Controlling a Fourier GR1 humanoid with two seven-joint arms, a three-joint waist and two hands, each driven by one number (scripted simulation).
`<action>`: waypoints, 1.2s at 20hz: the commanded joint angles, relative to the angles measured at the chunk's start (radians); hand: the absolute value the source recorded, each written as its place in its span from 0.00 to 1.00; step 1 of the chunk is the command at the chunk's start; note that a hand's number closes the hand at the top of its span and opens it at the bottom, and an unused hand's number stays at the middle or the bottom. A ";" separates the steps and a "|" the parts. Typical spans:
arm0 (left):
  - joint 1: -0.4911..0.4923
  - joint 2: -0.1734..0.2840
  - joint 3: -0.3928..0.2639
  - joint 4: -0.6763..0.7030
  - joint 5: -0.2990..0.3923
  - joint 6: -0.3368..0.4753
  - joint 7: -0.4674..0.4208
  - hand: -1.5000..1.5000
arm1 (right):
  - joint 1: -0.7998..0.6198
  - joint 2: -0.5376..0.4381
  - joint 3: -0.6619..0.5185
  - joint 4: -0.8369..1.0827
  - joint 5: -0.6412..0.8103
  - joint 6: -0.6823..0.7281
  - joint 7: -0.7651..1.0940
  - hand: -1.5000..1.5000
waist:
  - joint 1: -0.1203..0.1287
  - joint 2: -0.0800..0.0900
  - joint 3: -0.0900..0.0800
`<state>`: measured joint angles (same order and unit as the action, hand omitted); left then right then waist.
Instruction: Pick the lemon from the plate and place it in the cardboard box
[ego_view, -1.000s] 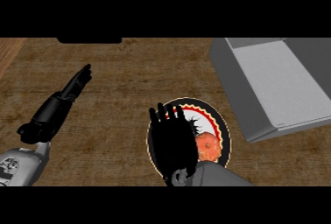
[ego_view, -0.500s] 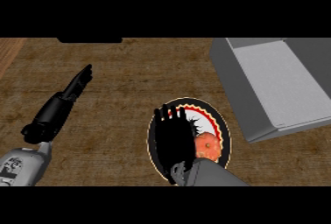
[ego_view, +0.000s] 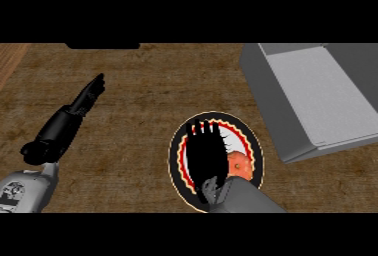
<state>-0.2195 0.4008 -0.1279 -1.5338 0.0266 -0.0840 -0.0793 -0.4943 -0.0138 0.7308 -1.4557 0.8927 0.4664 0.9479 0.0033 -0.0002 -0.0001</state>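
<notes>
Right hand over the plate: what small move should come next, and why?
Probably shift the right hand slightly rightward and curl its fingers round the lemon. Its fingers are straight over the plate, and the lemon lies uncovered just beside them, not yet held. The cardboard box waits to the upper right.

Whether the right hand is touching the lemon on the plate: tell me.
Cannot tell. In the head view the right hand overlaps the plate with the lemon right beside its edge, but from this steep angle no contact or gap shows.
</notes>
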 joint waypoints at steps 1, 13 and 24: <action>-0.027 -0.009 0.033 0.032 -0.009 -0.031 0.004 0.50 | 0.008 0.013 -0.029 0.034 0.053 0.001 0.036 0.00 | -0.003 0.000 0.000; 0.017 -0.084 0.035 -0.008 -0.083 -0.049 0.004 0.50 | 0.021 -0.035 -0.041 0.173 0.097 -0.102 -0.247 1.00 | 0.003 0.001 0.000; 0.017 -0.084 0.102 -0.005 -0.094 -0.077 -0.004 0.50 | 0.024 -0.040 0.029 0.113 0.282 -0.249 -0.329 1.00 | -0.004 -0.001 0.000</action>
<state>-0.2037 0.3173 -0.0519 -1.5472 -0.0631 -0.1589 -0.0707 -0.4899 -0.0319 0.7395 -1.2851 1.1188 0.2471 0.6546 0.0037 -0.0021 -0.0007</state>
